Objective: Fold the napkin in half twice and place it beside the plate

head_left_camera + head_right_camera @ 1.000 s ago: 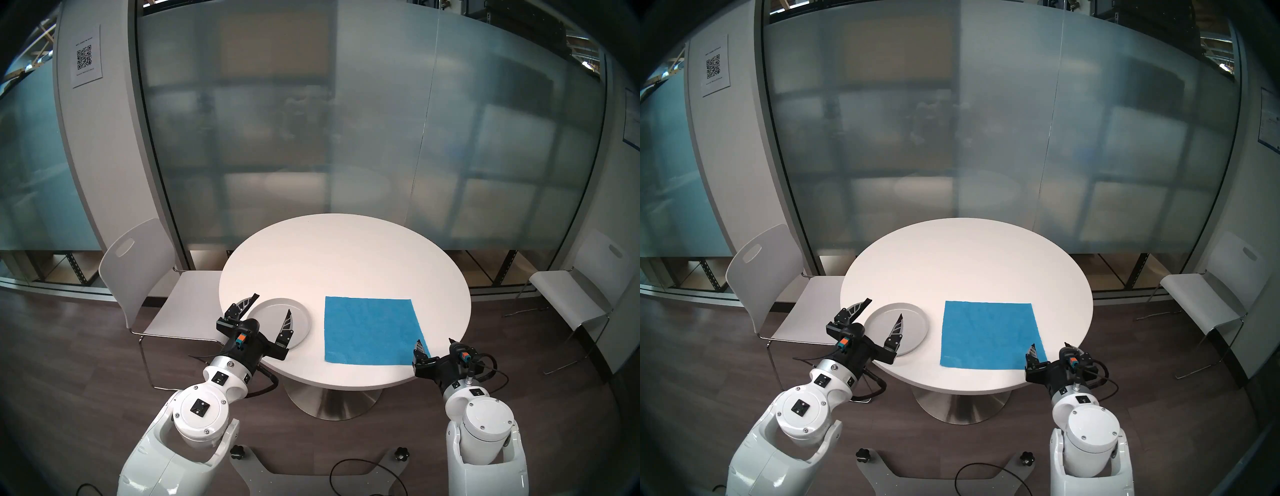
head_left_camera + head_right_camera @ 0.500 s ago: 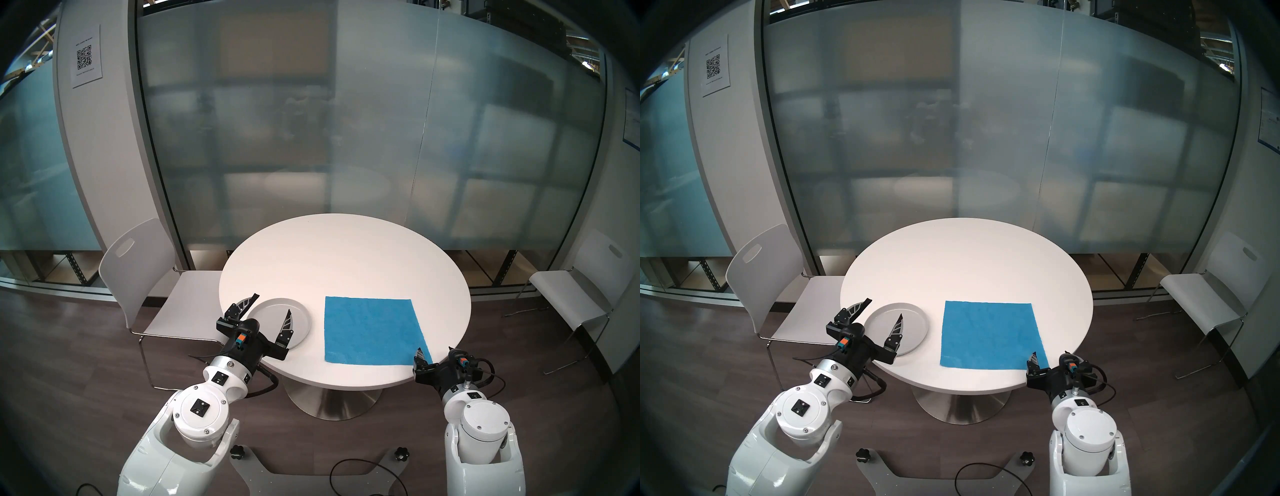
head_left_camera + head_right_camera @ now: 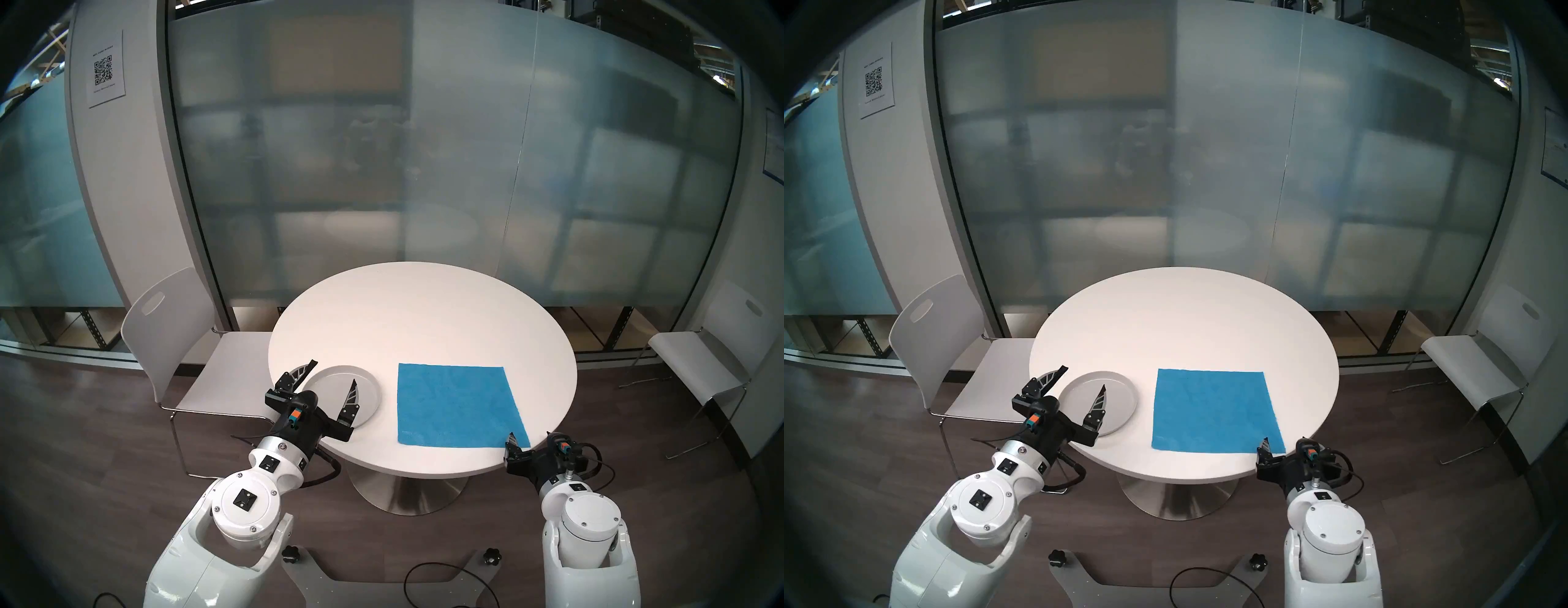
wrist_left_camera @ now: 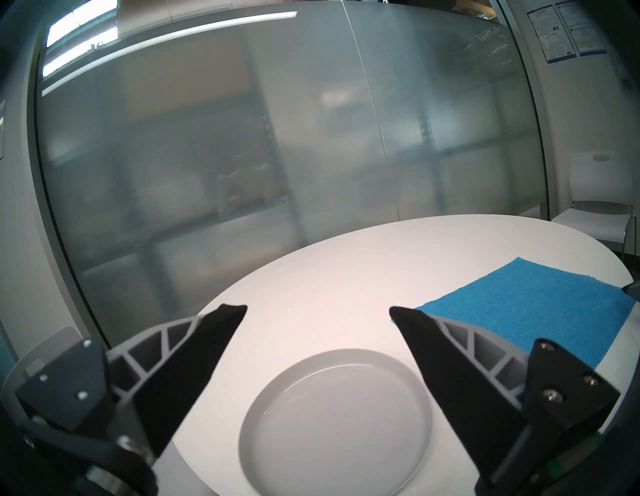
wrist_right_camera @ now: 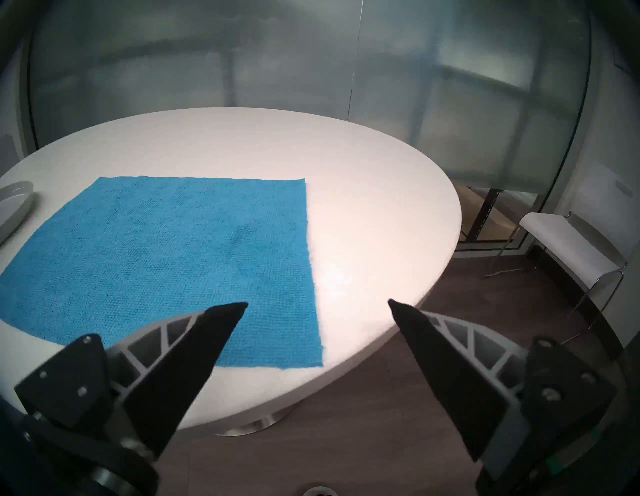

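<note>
The bright blue napkin (image 3: 458, 405) (image 3: 1212, 409) (image 5: 166, 263) lies flat and unfolded on the right half of the round white table (image 3: 424, 318). The pale grey plate (image 3: 329, 380) (image 3: 1081, 395) (image 4: 332, 422) sits to its left, near the table's front-left edge, with a gap between them. My left gripper (image 3: 334, 371) (image 4: 318, 308) hovers open over the plate, holding nothing. At the napkin's near right corner my right gripper (image 3: 530, 434) (image 5: 318, 303) stands open and empty, one finger over the cloth and the other past the table edge.
A white chair (image 3: 169, 339) stands against the table's left side, and another chair (image 3: 700, 361) is off to the right. A frosted glass wall (image 3: 382, 170) runs behind the table. Cables and the robot's base lie on the dark floor below.
My right gripper has moved lower, at the napkin's near right corner. The left arm, plate and napkin have not moved.
</note>
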Controlling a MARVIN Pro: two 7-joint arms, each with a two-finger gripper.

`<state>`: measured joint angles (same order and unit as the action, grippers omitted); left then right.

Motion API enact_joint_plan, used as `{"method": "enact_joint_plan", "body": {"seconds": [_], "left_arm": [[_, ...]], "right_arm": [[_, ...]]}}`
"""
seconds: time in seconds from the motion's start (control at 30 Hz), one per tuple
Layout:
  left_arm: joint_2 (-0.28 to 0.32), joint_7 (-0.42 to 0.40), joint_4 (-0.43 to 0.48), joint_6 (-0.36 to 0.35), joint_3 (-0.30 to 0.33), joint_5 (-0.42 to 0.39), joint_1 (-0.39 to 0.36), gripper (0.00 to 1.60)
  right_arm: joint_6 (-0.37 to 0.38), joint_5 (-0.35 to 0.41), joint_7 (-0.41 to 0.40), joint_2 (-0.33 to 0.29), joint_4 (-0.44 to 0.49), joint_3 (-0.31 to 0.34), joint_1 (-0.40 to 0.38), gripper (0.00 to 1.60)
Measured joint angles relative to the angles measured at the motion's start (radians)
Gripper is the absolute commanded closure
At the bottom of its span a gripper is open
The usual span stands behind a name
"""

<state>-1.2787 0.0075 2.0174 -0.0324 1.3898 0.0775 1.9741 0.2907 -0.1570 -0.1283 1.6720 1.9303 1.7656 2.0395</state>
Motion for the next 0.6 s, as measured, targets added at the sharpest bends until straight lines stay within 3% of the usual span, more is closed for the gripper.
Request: {"method": "enact_joint_plan", "body": {"seconds": [0.6], "left_arm": [[0.0,0.0,0.0,0.0,0.0,0.0,0.0,0.0]], "right_arm": [[0.024,-0.003,-0.024,-0.016,-0.038,-0.012,-0.029,0.21]]}}
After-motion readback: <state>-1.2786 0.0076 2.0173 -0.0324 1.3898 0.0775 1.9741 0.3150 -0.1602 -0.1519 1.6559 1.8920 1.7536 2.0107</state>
